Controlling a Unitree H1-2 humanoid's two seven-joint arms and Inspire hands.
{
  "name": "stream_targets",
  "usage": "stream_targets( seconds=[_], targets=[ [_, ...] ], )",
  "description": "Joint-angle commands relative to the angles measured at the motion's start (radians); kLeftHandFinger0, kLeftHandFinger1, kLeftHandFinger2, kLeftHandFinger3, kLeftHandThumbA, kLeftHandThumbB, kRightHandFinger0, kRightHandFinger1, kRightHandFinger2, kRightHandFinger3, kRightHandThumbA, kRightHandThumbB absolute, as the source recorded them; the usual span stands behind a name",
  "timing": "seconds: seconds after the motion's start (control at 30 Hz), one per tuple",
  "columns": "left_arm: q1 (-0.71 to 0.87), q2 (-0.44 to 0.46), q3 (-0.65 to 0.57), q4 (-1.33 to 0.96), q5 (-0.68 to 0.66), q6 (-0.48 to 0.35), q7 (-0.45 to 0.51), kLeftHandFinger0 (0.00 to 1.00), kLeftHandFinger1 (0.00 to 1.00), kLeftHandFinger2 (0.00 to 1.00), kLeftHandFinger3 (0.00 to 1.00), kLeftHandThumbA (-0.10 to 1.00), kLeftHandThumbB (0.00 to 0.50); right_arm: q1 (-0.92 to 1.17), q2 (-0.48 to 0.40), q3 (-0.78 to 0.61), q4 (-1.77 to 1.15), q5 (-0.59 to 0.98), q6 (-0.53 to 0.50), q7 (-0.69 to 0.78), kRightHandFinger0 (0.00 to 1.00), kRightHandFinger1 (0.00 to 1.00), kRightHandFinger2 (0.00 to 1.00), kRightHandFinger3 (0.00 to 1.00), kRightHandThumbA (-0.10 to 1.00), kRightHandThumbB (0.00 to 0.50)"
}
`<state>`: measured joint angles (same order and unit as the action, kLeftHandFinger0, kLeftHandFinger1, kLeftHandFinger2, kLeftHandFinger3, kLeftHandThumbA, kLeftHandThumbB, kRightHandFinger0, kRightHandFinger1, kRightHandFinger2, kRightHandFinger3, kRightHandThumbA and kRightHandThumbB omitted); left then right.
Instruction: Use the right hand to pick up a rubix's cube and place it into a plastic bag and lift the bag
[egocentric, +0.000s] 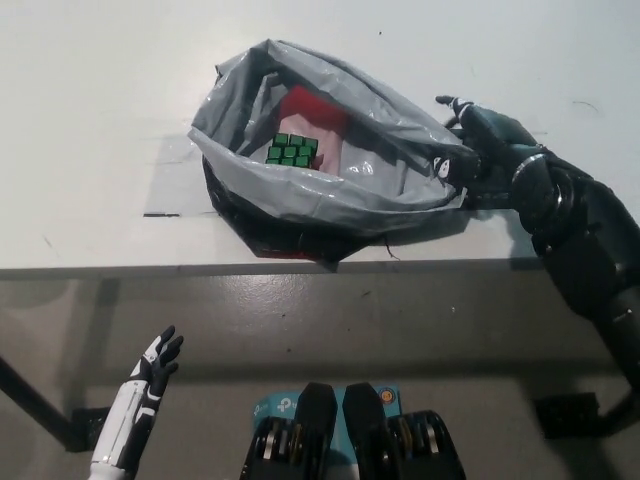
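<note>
Cube (292, 151) already inside plastic bag (330, 190), green face up, resting toward the bag's left-centre against something red within; bag slumped open on the white table (90, 120), mouth wide, rim sagging, near the table's front edge; black underside of the bag shows along that near side.

Right hand (478, 150) at the bag's right rim, pressed against the grey film where the rim bunches; fingers curl toward the film, but whether they are clamped on a fold or only resting against it cannot be told from this angle.

Key relation: bag lies to the hand's left, its mouth stretching left-right across the table, so the hand sits at one end of the long axis; cube sits well toward the other end, apart from the hand.

Judgement: placing is done; only the lift is left; lifting from this one end would likely tip the bag and let the cube slide toward the low left side, so a firm pinch on the rim matters.

Left hand (150, 372) idle at lower left, below table level, fingers spread, holding nothing; far from the bag.
</note>
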<state>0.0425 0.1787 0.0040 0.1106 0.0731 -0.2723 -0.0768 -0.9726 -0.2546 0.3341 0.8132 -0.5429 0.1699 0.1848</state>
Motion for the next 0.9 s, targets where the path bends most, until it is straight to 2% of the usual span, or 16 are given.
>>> stream_targets(
  seconds=[0.0, 0.03, 0.23, 0.33, 0.4, 0.43, 0.47, 0.53, 0.57, 0.6, 0.63, 0.73, 0.77, 0.8, 0.83, 0.87],
  targets=[
    [-0.021, 0.015, -0.001, -0.026, 0.005, -0.020, -0.004, 1.00, 1.00, 1.00, 1.00, 1.00, 0.350, -0.088, -0.013, -0.067, 0.033, 0.095, 0.046, 0.066, 0.00, 0.15, 0.49, 0.40, 0.05, 0.231],
    [-0.021, 0.015, -0.001, -0.027, 0.004, -0.018, -0.004, 1.00, 1.00, 1.00, 1.00, 1.00, 0.348, -0.087, -0.016, -0.076, 0.034, 0.107, 0.048, 0.076, 0.03, 0.25, 0.59, 0.46, 0.03, 0.219],
    [-0.022, 0.012, 0.000, -0.012, -0.012, -0.034, -0.008, 1.00, 1.00, 1.00, 1.00, 1.00, 0.352, -0.085, -0.024, -0.123, 0.031, 0.166, 0.059, 0.123, 0.01, 0.35, 0.60, 0.46, 0.00, 0.197],
    [-0.025, 0.014, -0.002, -0.010, -0.002, -0.037, -0.006, 1.00, 1.00, 1.00, 1.00, 1.00, 0.345, -0.094, -0.021, -0.151, 0.029, 0.196, 0.080, 0.140, 0.00, 0.37, 0.60, 0.37, 0.04, 0.185],
    [-0.027, 0.012, -0.002, -0.016, -0.001, -0.028, -0.005, 1.00, 1.00, 1.00, 1.00, 1.00, 0.342, -0.099, -0.017, -0.173, 0.030, 0.216, 0.084, 0.136, 0.04, 0.45, 0.70, 0.49, 0.08, 0.189],
    [-0.027, 0.012, -0.003, -0.018, -0.002, -0.023, -0.006, 1.00, 1.00, 1.00, 1.00, 1.00, 0.341, -0.101, -0.016, -0.184, 0.020, 0.225, 0.096, 0.138, 0.07, 0.50, 0.78, 0.67, 0.10, 0.187],
    [-0.028, 0.013, -0.003, -0.018, -0.002, -0.022, -0.007, 1.00, 1.00, 1.00, 1.00, 1.00, 0.341, -0.102, -0.016, -0.190, 0.015, 0.230, 0.102, 0.139, 0.07, 0.50, 0.78, 0.67, 0.10, 0.187],
    [-0.030, 0.013, -0.003, -0.017, -0.003, -0.024, -0.008, 1.00, 1.00, 1.00, 1.00, 1.00, 0.339, -0.106, -0.011, -0.220, -0.015, 0.261, 0.127, 0.151, 0.08, 0.51, 0.79, 0.75, 0.08, 0.198],
    [-0.032, 0.013, -0.002, -0.016, -0.002, -0.024, -0.006, 1.00, 1.00, 1.00, 1.00, 1.00, 0.339, -0.109, -0.007, -0.239, -0.040, 0.282, 0.151, 0.158, 0.08, 0.52, 0.80, 0.65, 0.07, 0.195],
    [-0.034, 0.014, -0.002, -0.016, 0.000, -0.023, -0.005, 1.00, 1.00, 1.00, 1.00, 1.00, 0.339, -0.111, -0.001, -0.268, -0.066, 0.315, 0.179, 0.169, 0.06, 0.51, 0.80, 0.71, 0.04, 0.187],
    [-0.036, 0.014, -0.001, -0.016, 0.002, -0.022, -0.004, 1.00, 1.00, 1.00, 1.00, 1.00, 0.339, -0.113, 0.004, -0.289, -0.085, 0.339, 0.198, 0.177, 0.04, 0.48, 0.79, 0.61, 0.00, 0.187],
    [-0.041, 0.014, 0.000, -0.012, 0.001, -0.023, -0.003, 1.00, 1.00, 1.00, 1.00, 1.00, 0.336, -0.123, 0.011, -0.327, -0.119, 0.383, 0.226, 0.194, 0.00, 0.44, 0.76, 0.26, 0.05, 0.216],
    [-0.043, 0.015, 0.000, -0.010, -0.002, -0.023, -0.005, 1.00, 1.00, 1.00, 1.00, 1.00, 0.335, -0.132, 0.022, -0.363, -0.144, 0.421, 0.254, 0.204, 0.00, 0.43, 0.74, 0.21, 0.04, 0.224],
    [-0.043, 0.015, 0.001, -0.011, -0.002, -0.021, -0.005, 1.00, 1.00, 1.00, 1.00, 1.00, 0.332, -0.137, 0.033, -0.394, -0.165, 0.453, 0.276, 0.205, 0.00, 0.40, 0.72, 0.32, -0.01, 0.221],
    [-0.043, 0.015, 0.001, -0.012, -0.003, -0.018, -0.005, 1.00, 1.00, 1.00, 1.00, 1.00, 0.332, -0.142, 0.046, -0.427, -0.190, 0.491, 0.289, 0.206, 0.00, 0.36, 0.68, 0.36, -0.08, 0.216],
    [-0.043, 0.014, 0.000, -0.013, -0.003, -0.018, -0.005, 1.00, 1.00, 1.00, 1.00, 1.00, 0.328, -0.147, 0.059, -0.458, -0.208, 0.528, 0.297, 0.203, 0.00, 0.34, 0.67, 0.41, -0.10, 0.211]
  ],
)
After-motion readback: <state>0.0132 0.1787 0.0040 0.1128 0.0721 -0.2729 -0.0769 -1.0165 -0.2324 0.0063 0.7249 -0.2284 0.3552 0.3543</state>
